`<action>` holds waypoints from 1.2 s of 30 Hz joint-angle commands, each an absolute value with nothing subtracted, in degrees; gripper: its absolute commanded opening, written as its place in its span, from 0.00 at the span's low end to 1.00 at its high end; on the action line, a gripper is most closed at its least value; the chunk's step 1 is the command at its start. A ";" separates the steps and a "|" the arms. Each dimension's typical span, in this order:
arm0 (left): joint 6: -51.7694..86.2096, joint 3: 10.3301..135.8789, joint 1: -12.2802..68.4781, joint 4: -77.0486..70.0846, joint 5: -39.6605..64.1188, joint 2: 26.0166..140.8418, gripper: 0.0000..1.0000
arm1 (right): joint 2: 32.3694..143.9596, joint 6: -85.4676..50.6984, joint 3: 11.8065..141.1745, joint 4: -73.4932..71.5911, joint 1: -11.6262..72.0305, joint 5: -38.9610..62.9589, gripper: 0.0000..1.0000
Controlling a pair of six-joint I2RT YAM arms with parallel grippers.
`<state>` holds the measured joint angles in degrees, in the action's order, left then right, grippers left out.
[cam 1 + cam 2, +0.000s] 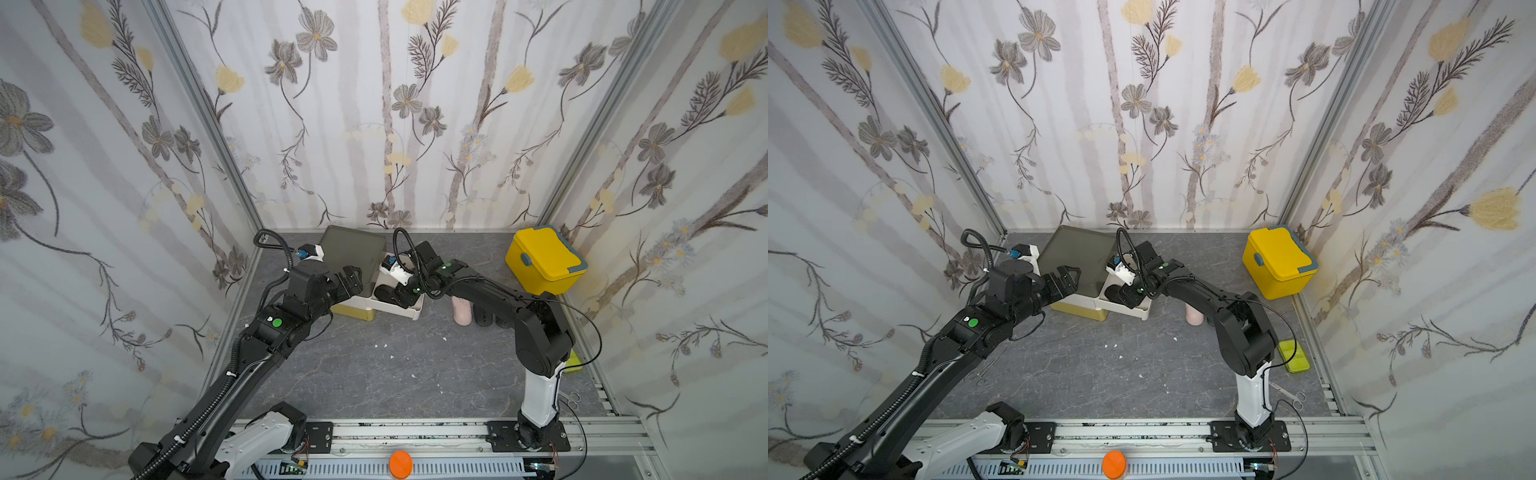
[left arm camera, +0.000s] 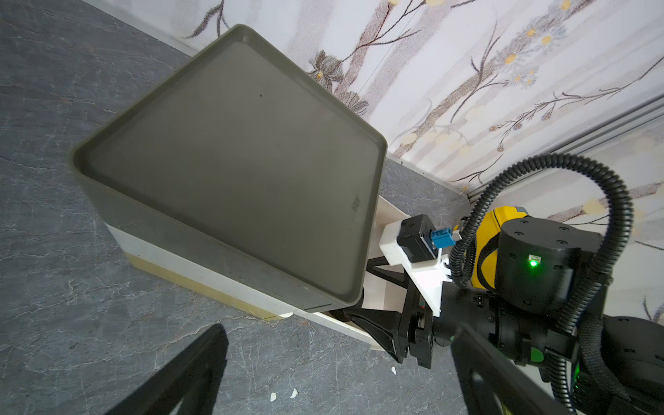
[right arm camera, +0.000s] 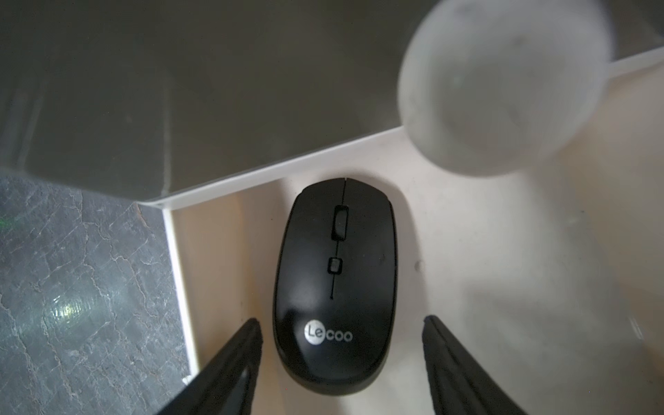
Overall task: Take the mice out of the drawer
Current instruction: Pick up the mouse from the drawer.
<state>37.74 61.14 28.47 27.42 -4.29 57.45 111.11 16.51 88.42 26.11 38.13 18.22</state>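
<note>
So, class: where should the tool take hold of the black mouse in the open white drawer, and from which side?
Pinch the black mouse across its long sides, from above: it lies flat, buttons up, in the white drawer; the right tool straddles its logo end.

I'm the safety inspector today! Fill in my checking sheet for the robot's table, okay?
Surface: grey marbled tabletop, white scraps.
Job's things: drawer box, white drawer open, one black mouse inside; pink mouse and black mice out on tabletop.
Clutter: yellow lidded box, lime-green tray, scissors.
Grippers: left gripper open beside drawer box; right gripper open, straddling black mouse.
Cables: corrugated hoses loop above both wrists.
Surroundings: floral walls, front rail.
</note>
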 commanded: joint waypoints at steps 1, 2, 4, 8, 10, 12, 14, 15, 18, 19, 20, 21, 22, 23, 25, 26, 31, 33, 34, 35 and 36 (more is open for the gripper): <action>37.97 61.04 28.31 26.81 -4.40 57.57 1.00 | 112.12 18.63 89.55 27.46 38.29 19.33 0.70; 37.97 61.00 28.30 26.81 -4.31 57.65 1.00 | 112.35 18.73 89.69 27.51 38.24 19.47 0.71; 38.06 60.99 28.30 26.72 -4.23 57.74 1.00 | 112.94 18.79 89.98 27.46 38.28 19.43 0.71; 38.14 61.22 28.30 26.63 -4.04 58.01 1.00 | 114.28 18.39 90.85 27.44 38.23 17.66 0.70; 38.14 61.26 28.23 26.54 -4.04 58.01 1.00 | 114.61 17.94 91.32 27.21 38.15 17.52 0.69; 38.14 61.26 28.21 26.52 -4.04 58.09 1.00 | 114.61 17.51 91.41 26.34 37.98 17.10 0.68; 38.06 61.35 28.21 26.54 -3.91 58.18 1.00 | 115.03 16.93 91.82 26.19 37.73 16.24 0.66; 38.08 61.34 28.21 26.54 -3.93 58.18 1.00 | 115.14 16.80 91.93 26.16 37.55 16.32 0.65; 38.14 61.34 28.26 26.54 -3.96 58.18 1.00 | 115.03 16.37 91.93 26.02 37.09 16.97 0.64; 38.14 61.34 28.21 26.46 -3.87 58.18 1.00 | 114.90 16.14 91.93 25.94 36.97 16.99 0.64; 38.23 61.27 28.21 26.37 -3.74 58.23 1.00 | 114.68 15.80 91.93 25.75 36.75 16.84 0.64; 38.25 61.26 28.21 26.28 -3.69 58.27 1.00 | 114.55 15.38 91.85 25.56 36.50 16.50 0.63; 38.32 61.22 28.23 26.19 -3.67 58.32 1.00 | 114.36 15.06 91.85 25.41 36.26 16.48 0.63; 38.32 61.25 28.21 26.13 -3.60 58.35 1.00 | 114.17 14.80 91.72 25.25 36.02 16.57 0.63; 38.41 61.27 28.21 26.07 -3.53 58.36 1.00 | 113.48 14.53 90.96 24.60 35.52 17.48 0.63; 38.41 61.30 28.21 26.09 -3.43 58.36 1.00 | 113.09 14.44 90.52 24.22 35.47 17.66 0.63; 38.41 61.17 28.21 25.93 -3.38 58.36 1.00 | 111.80 16.78 89.08 24.84 35.51 20.95 0.68; 38.50 61.22 28.21 25.94 -3.26 58.36 1.00 | 111.88 16.96 89.01 24.94 35.67 20.58 0.69; 38.57 61.23 28.21 25.95 -3.25 58.36 1.00 | 112.09 17.00 89.03 24.98 35.64 20.17 0.70; 38.58 61.17 28.22 25.94 -3.26 58.36 1.00 | 112.30 16.98 89.11 24.91 35.61 19.77 0.70; 38.75 61.17 28.21 25.93 -3.25 58.27 1.00 | 112.64 17.04 89.35 25.08 35.67 19.52 0.71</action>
<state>38.63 61.06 28.29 27.24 -3.16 58.30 112.40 15.59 89.17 25.04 35.66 19.18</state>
